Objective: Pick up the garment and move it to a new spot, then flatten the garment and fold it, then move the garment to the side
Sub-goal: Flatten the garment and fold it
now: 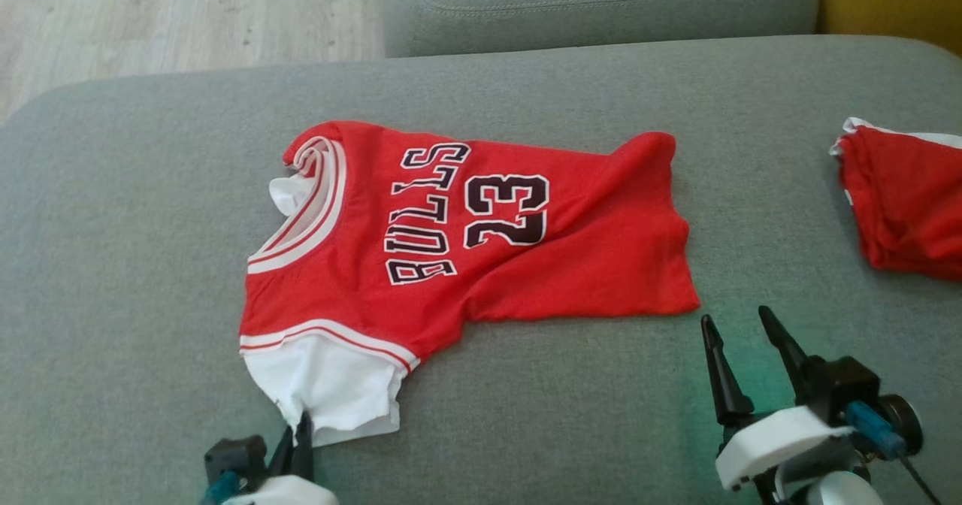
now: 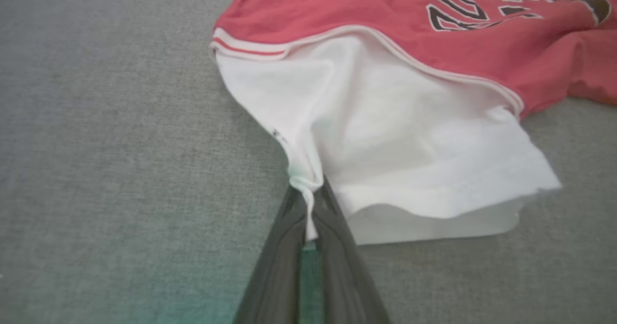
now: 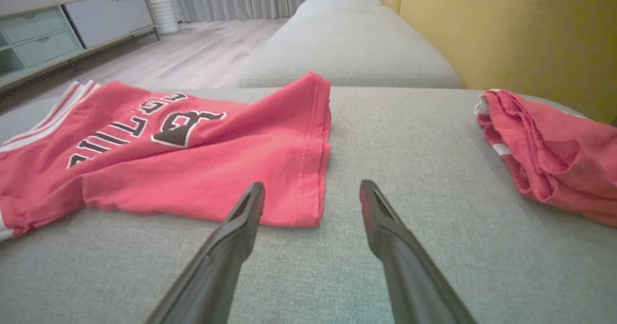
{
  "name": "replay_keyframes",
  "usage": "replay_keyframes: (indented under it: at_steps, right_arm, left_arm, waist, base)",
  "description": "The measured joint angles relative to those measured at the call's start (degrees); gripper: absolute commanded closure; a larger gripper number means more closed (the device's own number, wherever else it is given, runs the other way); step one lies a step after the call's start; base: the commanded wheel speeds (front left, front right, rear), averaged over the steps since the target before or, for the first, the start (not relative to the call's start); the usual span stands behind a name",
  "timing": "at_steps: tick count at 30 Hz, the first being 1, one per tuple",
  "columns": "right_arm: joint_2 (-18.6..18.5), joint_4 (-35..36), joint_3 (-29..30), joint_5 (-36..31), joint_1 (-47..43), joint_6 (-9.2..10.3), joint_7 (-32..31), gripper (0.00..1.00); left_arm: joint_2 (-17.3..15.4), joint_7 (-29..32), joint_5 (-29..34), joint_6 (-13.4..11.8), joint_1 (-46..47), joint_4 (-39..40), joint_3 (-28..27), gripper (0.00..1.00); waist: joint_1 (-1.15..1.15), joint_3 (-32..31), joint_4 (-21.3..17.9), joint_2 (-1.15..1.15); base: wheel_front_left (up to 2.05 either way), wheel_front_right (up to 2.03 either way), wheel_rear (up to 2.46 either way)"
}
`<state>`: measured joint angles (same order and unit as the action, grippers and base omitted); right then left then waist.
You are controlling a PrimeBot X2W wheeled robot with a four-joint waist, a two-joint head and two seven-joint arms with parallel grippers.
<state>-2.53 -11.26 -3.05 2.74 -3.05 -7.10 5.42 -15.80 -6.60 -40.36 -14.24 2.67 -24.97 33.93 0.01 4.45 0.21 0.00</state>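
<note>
A red basketball jersey (image 1: 586, 264) lies spread on a grey sofa cushion (image 1: 135, 189), roughly in the middle of it. It is turned sideways: the white-trimmed neck opening points to the robot's left and the hem to its right. Dark letters reading BULLS and the number 23 face up. The cloth is not quite flat, with a diagonal crease running across the body and the near edge bunched under.

A white sleeve (image 1: 331, 385) sticks out from the near left armhole, toward the robot. The left pincer (image 1: 301, 424) is clamped tight on the near left edge of this sleeve. In the left wrist view a small twist of white fabric is squeezed between its two dark fingers (image 2: 282, 247), which lie low against the cushion.

The right pincer (image 1: 736, 317) is spread wide and holds nothing. Its tips sit just beside the near corner of the jersey's hem, apart from the cloth, with bare cushion between them.

A second red garment (image 1: 902, 204) lies crumpled at the far right of the cushion, well apart from the jersey. Past the cushion are a wooden floor (image 1: 188, 16) and a yellow sofa backrest.
</note>
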Motion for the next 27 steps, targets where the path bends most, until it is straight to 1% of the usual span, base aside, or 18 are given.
replay_keyframes:
  at_steps: [5, 9, 15, 18, 19, 20, 21, 22, 23, 27]
  right_arm:
    - [0.0, -5.5, 0.5, -0.5, 2.5, 0.00, -0.5, 0.00]
    - [0.0, -10.5, 2.1, -1.4, 5.7, 0.00, -0.7, 0.00]
    - [0.0, -18.1, 4.8, -2.7, 11.2, 0.00, -2.2, 0.00]
    - [0.0, -22.2, 5.2, -2.8, 13.5, 0.00, -4.2, 0.00]
    - [0.0, -23.3, 5.1, -2.6, 14.0, 0.00, -4.8, 0.24]
    - [0.0, -24.0, 5.1, -2.2, 14.5, -0.01, -5.0, 0.54]
    - [-0.1, -24.6, 4.9, -1.7, 15.0, 0.00, -5.0, 0.65]
    - [-0.1, -25.3, 4.7, -1.0, 15.7, 0.00, -5.2, 0.91]
    - [-0.1, -25.8, 4.3, -0.1, 16.2, 0.00, -5.3, 1.00]
    - [-0.1, -26.5, 2.1, 3.9, 16.8, 0.00, -5.2, 1.00]
  left_arm:
    - [0.3, -1.5, 0.0, 0.2, 0.5, 0.4, 0.8, 1.00]
    - [0.0, -2.6, 0.9, 0.0, 0.6, 2.9, 0.8, 1.00]
    - [-1.4, -2.8, 2.3, -1.9, 1.0, 8.3, 0.8, 1.00]
    - [-1.8, -2.8, 2.9, -2.5, 1.2, 10.6, 0.8, 1.00]
    - [-1.9, -2.8, 3.1, -2.9, 1.2, 11.2, 0.8, 1.00]
    - [-2.0, -2.7, 3.1, -3.0, 1.2, 11.8, 0.8, 1.00]
    - [-2.1, -2.7, 3.2, -3.2, 1.2, 12.5, 0.8, 1.00]
    - [-2.2, -2.7, 3.4, -3.5, 1.2, 13.0, 0.8, 1.00]
    - [-2.4, -2.7, 3.6, -3.5, 1.2, 13.5, 0.8, 1.00]
    - [-3.8, -2.5, 4.2, -4.1, 1.6, 15.9, 0.8, 1.00]
  waist:
    - [0.00, 0.3, 1.4, 0.00]
    - [-0.01, 0.6, 2.9, 0.00]
    - [-0.01, 2.0, 5.2, 0.00]
    - [0.00, 2.7, 5.9, 0.00]
    - [-0.01, 2.9, 6.1, 0.00]
    - [-0.01, 3.0, 6.2, 0.00]
    - [-0.01, 3.1, 6.2, 0.00]
    - [-0.01, 3.1, 6.2, 0.00]
    - [-0.01, 3.1, 6.1, 0.00]
    - [-0.01, 2.5, 5.3, 0.00]
  base:
    - [0.00, 0.00, 0.00]
    - [0.00, 0.00, 0.00]
    - [0.00, 0.00, 0.00]
    - [0.00, 0.00, 0.00]
    - [0.00, 0.00, 0.00]
    - [0.00, 0.00, 0.00]
    - [0.00, 0.00, 0.00]
    - [0.00, 0.00, 0.00]
    - [0.00, 0.00, 0.00]
    - [0.00, 0.00, 0.00]
